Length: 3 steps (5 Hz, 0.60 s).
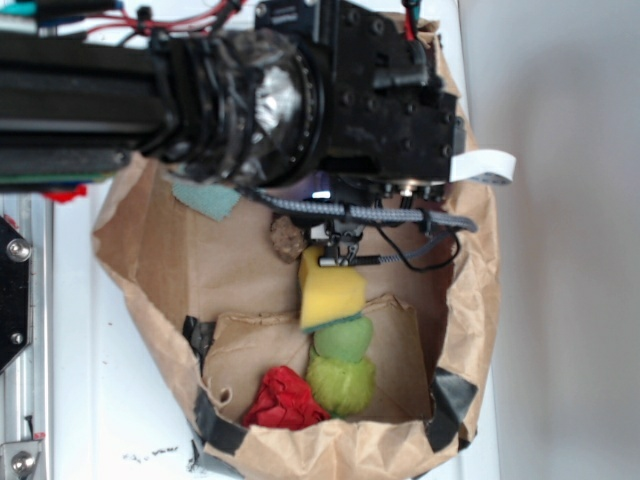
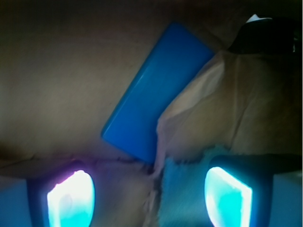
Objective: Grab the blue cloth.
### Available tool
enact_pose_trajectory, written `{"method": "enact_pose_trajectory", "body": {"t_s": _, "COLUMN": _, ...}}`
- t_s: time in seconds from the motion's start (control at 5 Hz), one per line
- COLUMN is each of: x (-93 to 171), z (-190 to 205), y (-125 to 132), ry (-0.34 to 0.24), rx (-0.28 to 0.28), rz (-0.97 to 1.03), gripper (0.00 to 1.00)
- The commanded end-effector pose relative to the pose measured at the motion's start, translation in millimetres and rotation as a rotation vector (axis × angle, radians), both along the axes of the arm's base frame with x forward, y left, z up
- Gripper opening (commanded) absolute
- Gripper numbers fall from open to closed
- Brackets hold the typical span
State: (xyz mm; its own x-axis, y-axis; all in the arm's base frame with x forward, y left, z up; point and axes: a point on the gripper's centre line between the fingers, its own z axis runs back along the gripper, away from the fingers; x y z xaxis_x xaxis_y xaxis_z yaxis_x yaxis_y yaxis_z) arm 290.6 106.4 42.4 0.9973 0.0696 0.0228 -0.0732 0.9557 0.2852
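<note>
Two glowing pads fill the bottom of the wrist view, one at lower left (image 2: 71, 198) and one at lower right, standing well apart, so the claw (image 2: 147, 198) reads as wide with nothing held between the pads. Between them, at the lower centre of that frame, lies the blue cloth (image 2: 182, 189): pale teal, with a fuzzy terry nap and a ragged, frayed upper edge. It seems to sit there because the claw is poised right over it, ready to close.

Above it, running from the upper centre to the middle left of the wrist frame, lies a bright blue block (image 2: 156, 94), rigid, smooth and straight-edged, clearly a different object. A creased flap of brown paper (image 2: 227, 109) drapes over the right side.

In the exterior view the dark arm (image 1: 250, 90) fills the top of the frame and hides the claw. A strip of the same teal cloth (image 1: 208, 198) peeks out at upper left of the crumpled paper bag (image 1: 150, 260). Lower in the bag sit a yellow sponge (image 1: 330, 292), two green fuzzy balls (image 1: 342, 360) and a red crumpled piece (image 1: 285, 400).
</note>
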Motion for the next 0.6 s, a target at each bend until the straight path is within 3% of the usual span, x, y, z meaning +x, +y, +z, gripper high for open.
{"method": "enact_pose_trajectory", "body": {"t_s": 0.0, "x": -12, "z": -7, "y": -4, "ry": -0.003, "rx": 0.091, "rz": -0.076, "gripper": 1.00}}
{"method": "enact_pose_trajectory", "body": {"t_s": 0.4, "x": -34, "z": 0, "y": -18, "ry": 0.010, "rx": 0.049, "rz": -0.165, "gripper": 1.00}}
